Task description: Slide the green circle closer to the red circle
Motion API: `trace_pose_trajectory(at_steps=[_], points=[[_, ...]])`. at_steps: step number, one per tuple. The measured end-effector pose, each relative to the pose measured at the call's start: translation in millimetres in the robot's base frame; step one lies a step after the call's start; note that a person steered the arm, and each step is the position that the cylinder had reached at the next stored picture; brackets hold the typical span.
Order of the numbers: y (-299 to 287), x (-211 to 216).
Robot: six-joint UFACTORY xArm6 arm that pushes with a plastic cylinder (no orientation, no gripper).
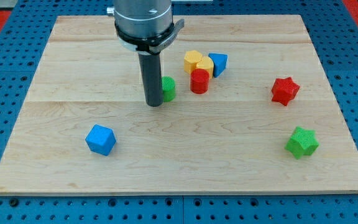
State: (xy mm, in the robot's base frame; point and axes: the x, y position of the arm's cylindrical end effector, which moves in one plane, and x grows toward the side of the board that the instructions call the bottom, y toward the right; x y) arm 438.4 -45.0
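The green circle stands on the wooden board just left of the red circle, with a small gap between them. My rod comes down from the view's top, and my tip rests on the board against the green circle's left side, hiding part of it. The red circle touches the yellow blocks behind it.
Two yellow blocks and a blue triangular block cluster above the red circle. A red star and a green star lie at the view's right. A blue cube lies at the lower left. The board's edge runs along the bottom.
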Motion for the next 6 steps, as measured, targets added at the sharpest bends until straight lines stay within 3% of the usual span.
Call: trace_pose_trajectory(at_steps=[2, 6], points=[[-21, -20], [37, -46]])
